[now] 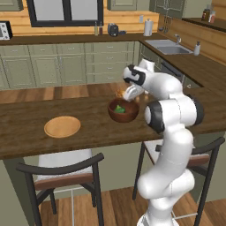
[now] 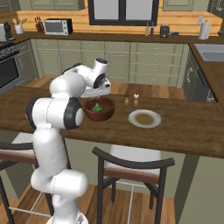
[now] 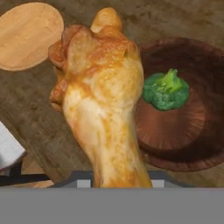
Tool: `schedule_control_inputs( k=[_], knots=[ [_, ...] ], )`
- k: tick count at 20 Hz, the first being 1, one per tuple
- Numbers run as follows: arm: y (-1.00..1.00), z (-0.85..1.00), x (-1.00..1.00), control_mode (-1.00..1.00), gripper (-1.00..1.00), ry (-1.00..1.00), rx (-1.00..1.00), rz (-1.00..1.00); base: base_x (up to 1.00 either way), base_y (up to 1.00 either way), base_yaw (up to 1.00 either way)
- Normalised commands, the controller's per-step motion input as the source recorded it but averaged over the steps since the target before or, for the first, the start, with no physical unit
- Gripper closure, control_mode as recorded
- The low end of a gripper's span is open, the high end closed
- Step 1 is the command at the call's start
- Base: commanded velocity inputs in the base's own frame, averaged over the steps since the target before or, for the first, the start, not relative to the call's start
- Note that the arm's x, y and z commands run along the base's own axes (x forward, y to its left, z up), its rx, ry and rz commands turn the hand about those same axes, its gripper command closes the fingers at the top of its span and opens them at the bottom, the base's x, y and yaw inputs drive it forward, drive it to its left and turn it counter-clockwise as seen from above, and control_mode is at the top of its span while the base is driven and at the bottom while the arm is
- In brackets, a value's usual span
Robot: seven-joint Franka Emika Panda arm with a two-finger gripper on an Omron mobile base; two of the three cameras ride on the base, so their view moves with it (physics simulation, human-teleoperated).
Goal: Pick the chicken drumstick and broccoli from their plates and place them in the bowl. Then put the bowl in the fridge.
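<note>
My gripper (image 1: 125,94) is clamped on the golden-brown lumpy chicken drumstick (image 3: 100,96), left of the dark reddish-brown wooden bowl (image 3: 192,144) holding the green bumpy broccoli floret (image 3: 166,90).

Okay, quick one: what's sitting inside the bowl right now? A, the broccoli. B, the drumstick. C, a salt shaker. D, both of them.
A: the broccoli lies alone in the bowl, while the drumstick is held in the gripper above the counter beside it.
</note>
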Motion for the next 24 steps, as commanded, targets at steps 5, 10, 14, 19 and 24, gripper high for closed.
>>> schedule_control_inputs(
  k=[5,10,14,19,24],
  knots=[
    [0.00,-0.41,0.51,-1.00,1.00,0.07,-0.01,-0.10,0.00,0.00,0.00],
    [0.00,-0.52,0.45,-1.00,1.00,0.06,-0.04,-0.10,0.00,0.00,0.00],
    [-0.16,-0.36,0.17,-1.00,1.00,0.05,-0.04,-0.04,0.00,0.00,0.00],
    [-0.09,-0.19,0.15,-1.00,1.00,0.04,-0.01,0.00,0.00,0.00,0.00],
    [-0.04,-0.22,0.42,-1.00,1.00,0.04,0.00,0.00,0.00,0.00,0.00]
  ],
)
